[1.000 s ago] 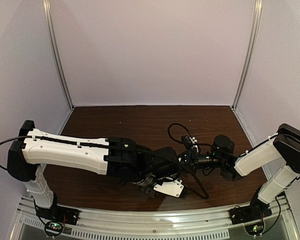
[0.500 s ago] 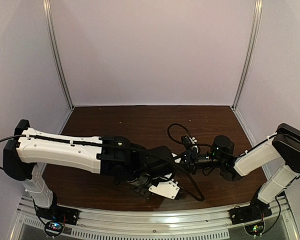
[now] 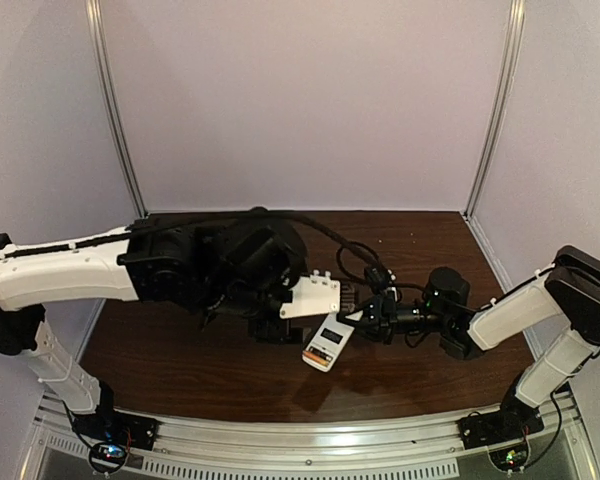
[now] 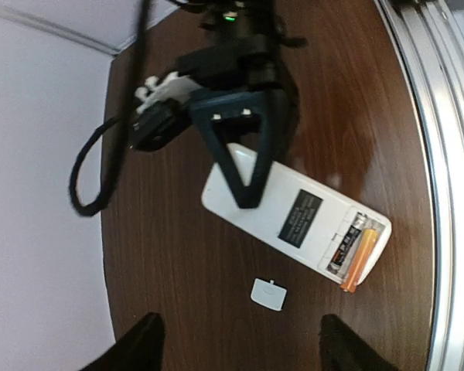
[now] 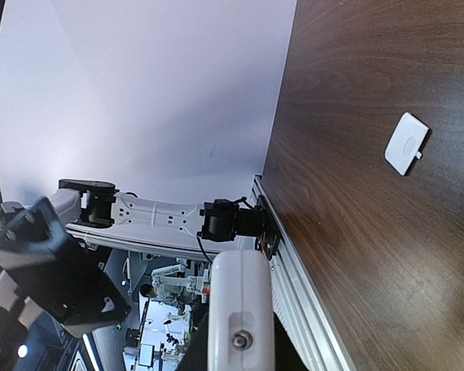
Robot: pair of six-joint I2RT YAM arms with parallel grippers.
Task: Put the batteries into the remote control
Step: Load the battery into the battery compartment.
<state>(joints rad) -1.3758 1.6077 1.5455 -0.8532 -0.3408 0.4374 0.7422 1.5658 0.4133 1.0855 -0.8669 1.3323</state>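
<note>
The white remote control [image 4: 269,220] is held back up above the brown table [image 4: 178,255], and it also shows in the top view [image 3: 328,343]. In its open recess at one end lie both batteries, an orange battery [image 4: 360,258] beside a dark battery [image 4: 345,243]. My right gripper [image 4: 246,185] is shut on the remote's other end, whose white edge [image 5: 240,301] fills the bottom of the right wrist view. My left gripper [image 4: 243,354] hangs open above the table, well clear of the remote, with nothing between its fingers [image 4: 143,348].
A small white square cover piece [image 4: 268,294] lies loose on the table near the remote, and the right wrist view shows the cover piece [image 5: 407,144] too. The metal rail [image 4: 448,193] runs along the near table edge. A black cable [image 4: 89,178] loops beside the right gripper.
My left gripper has opened, and its arm has risen and swung forward and slightly left, away from the remote. The remote now shows uncovered in the top view. The right arm has stayed put.
</note>
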